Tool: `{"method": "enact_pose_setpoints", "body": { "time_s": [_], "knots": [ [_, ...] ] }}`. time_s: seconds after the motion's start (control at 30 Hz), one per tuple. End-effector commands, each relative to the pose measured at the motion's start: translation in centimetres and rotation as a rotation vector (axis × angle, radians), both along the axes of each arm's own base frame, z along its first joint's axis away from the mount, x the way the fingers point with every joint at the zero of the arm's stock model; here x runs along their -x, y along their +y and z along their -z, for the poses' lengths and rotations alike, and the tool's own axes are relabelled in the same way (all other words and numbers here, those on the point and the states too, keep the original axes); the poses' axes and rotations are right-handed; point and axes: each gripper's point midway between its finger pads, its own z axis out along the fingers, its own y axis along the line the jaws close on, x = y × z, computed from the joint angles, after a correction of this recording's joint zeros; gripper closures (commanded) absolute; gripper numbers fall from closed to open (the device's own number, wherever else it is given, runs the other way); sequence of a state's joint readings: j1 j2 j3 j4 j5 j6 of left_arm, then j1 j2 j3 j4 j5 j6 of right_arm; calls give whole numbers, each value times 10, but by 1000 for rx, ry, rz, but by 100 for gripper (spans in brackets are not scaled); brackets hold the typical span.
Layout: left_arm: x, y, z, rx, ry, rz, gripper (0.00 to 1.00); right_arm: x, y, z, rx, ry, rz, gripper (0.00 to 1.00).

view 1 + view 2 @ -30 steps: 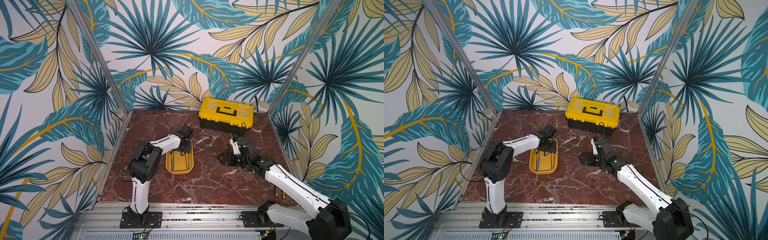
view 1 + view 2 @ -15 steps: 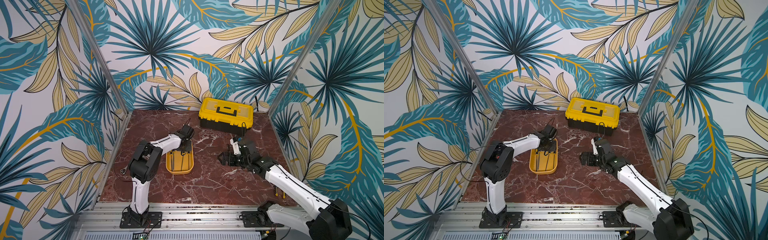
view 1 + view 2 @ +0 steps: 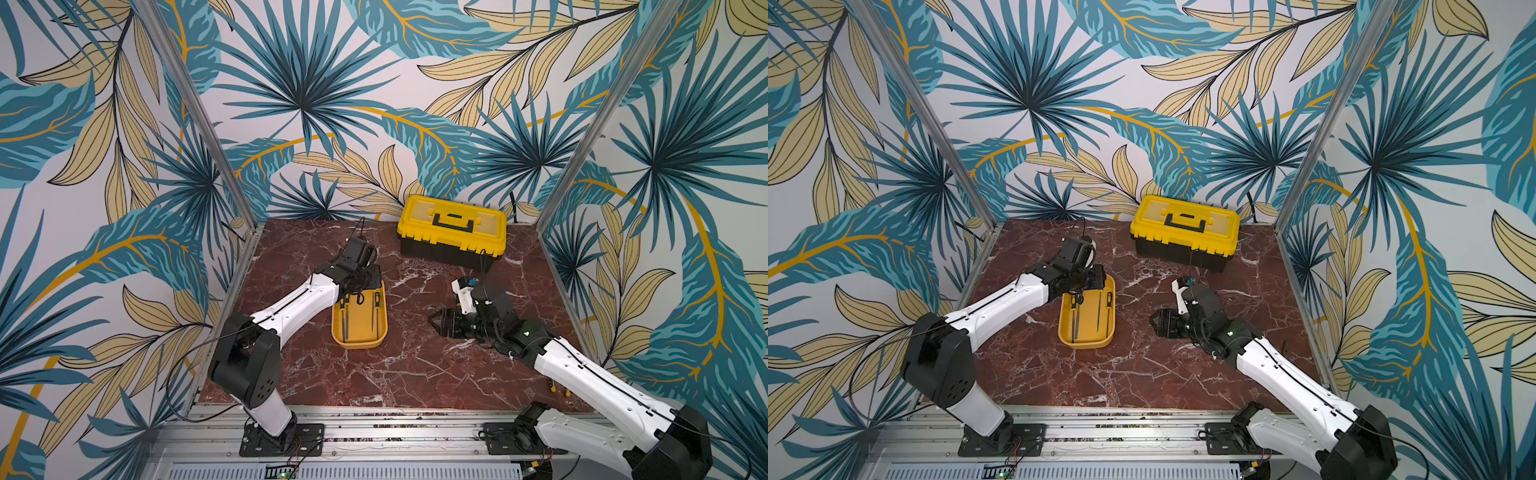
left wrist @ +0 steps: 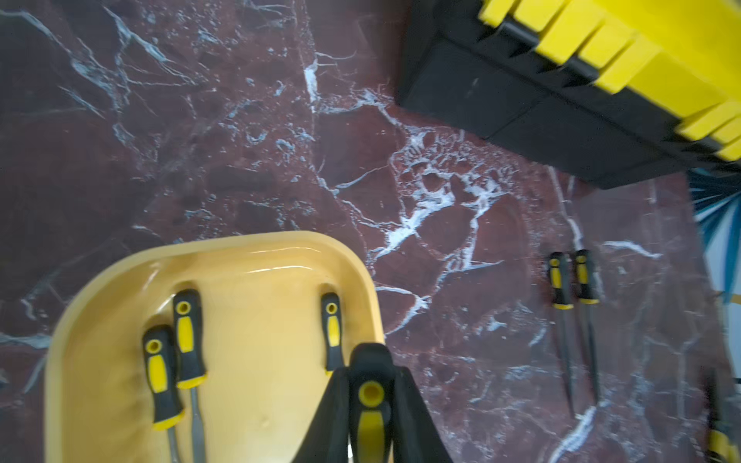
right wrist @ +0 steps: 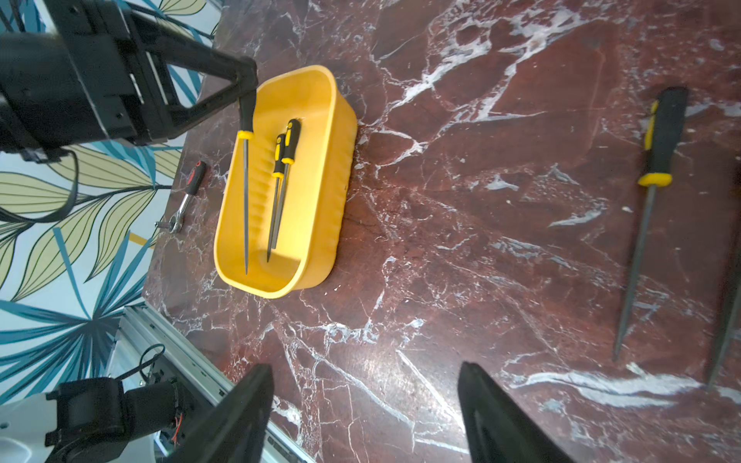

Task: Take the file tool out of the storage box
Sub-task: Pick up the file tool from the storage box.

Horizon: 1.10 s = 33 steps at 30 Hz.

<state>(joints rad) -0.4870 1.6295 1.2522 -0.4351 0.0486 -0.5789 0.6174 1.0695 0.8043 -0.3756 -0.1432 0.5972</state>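
My left gripper (image 4: 369, 360) is clamped on the butt end of the file tool (image 5: 245, 192), jaws pinched against the black-and-yellow handle. The long thin blade runs away from the grip, and its tip lies inside the storage box (image 5: 324, 200), close along one long wall. I cannot tell whether the tip rests on the floor of the box or hangs just above it. Because I am holding it at the very end of a rounded handle, I judge the file could pivot in the jaws as I lift. A drooping tip could then catch the rim and drag or tip the light box across the table (image 3: 415, 374). The left wrist view shows three other file handles (image 4: 188, 340) lying in the box, one just beside my grip, and a sideways pull could knock it or hook it out too. A ratchet wrench (image 5: 184, 200) lies on the table just outside the box on my left arm's side, so swinging out that way risks a knock. The right gripper (image 5: 361, 401) hangs with jaws apart and empty over bare table, well away from the box. Two files (image 5: 657, 160) lie on the table beyond it, and a careless set-down could land on them. The closed toolbox (image 3: 452, 232) at the back is well apart.
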Motion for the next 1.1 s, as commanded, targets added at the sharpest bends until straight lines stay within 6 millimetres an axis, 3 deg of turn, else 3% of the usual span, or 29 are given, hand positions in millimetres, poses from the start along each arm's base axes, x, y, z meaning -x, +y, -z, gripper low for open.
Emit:
{"method": "enact_pose_setpoints", "body": {
  "time_s": [0.0,0.2,0.5,0.8,1.07],
  "knots": [
    [8,-14,-6,179,32,-23,85,-2,22,-9,-55,-2,-11,32],
    [15,-26,-20,339,52,-36,85,-6,55,-10,-101,13,-57,44],
    [25,-32,-24,421,96,-33,85,-8,94,-10,-142,31,-131,54],
    [28,-36,-26,459,113,-21,86,-8,110,-10,-140,43,-167,64],
    [28,-38,-24,474,121,-14,86,-10,110,-5,-121,47,-161,68]
  ]
}}
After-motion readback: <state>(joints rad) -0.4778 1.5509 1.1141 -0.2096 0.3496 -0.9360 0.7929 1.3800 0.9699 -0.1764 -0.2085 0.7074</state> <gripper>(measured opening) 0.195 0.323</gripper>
